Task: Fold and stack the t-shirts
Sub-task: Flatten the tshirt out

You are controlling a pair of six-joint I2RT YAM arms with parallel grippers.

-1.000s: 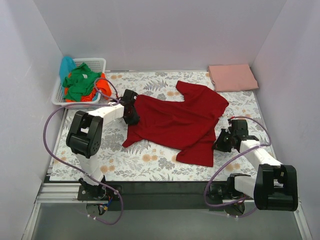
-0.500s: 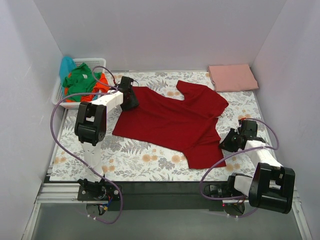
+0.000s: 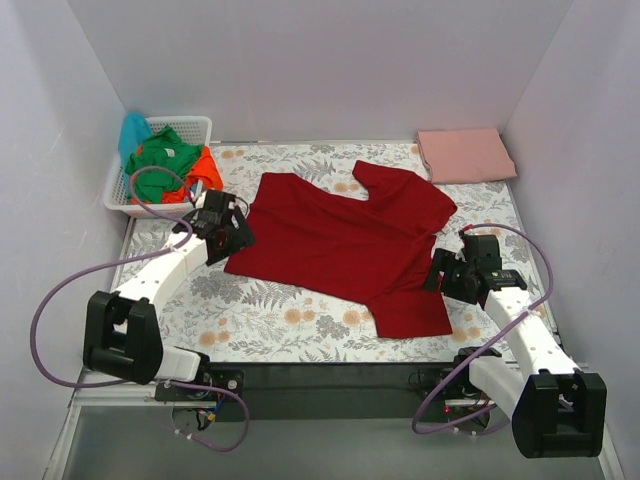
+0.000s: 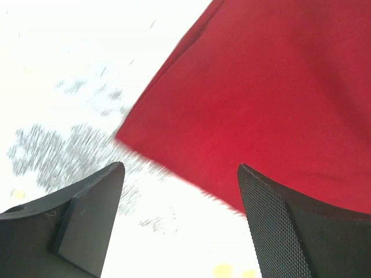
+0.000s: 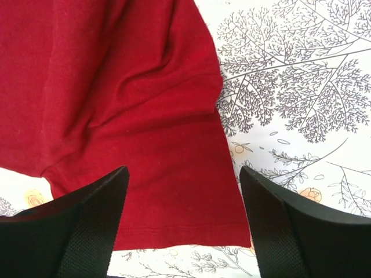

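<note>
At the mat's (image 3: pixel 300 330) 10 o'clock corner sits the basket (image 3: pixel 196 122). It holds a turquoise shirt (image 3: pixel 133 130), a green shirt (image 3: pixel 160 160) and an orange shirt (image 3: pixel 207 165) in a heap, and the orange one hangs over the right rim. Just toward 5 o'clock from the basket is the left gripper (image 3: pixel 228 230), at the 9 o'clock edge of the red shirt (image 3: pixel 340 240). Its wrist view is blurred, but it shows the fingers (image 4: pixel 87 220) spread wide with nothing between them. A corner of the red shirt lies on the mat beyond the tips. The red shirt is spread flat across the mat's middle, mostly smooth, with one sleeve pointing to 12 o'clock. At its 4 o'clock side is the right gripper (image 3: pixel 447 275), its jaws likewise wide and holding nothing. Its wrist view shows a stitched edge of the shirt flat on the mat between the fingers (image 5: pixel 87 231). A folded pink shirt (image 3: pixel 465 153) lies at the mat's 1 o'clock corner, apart from the red one.
</note>
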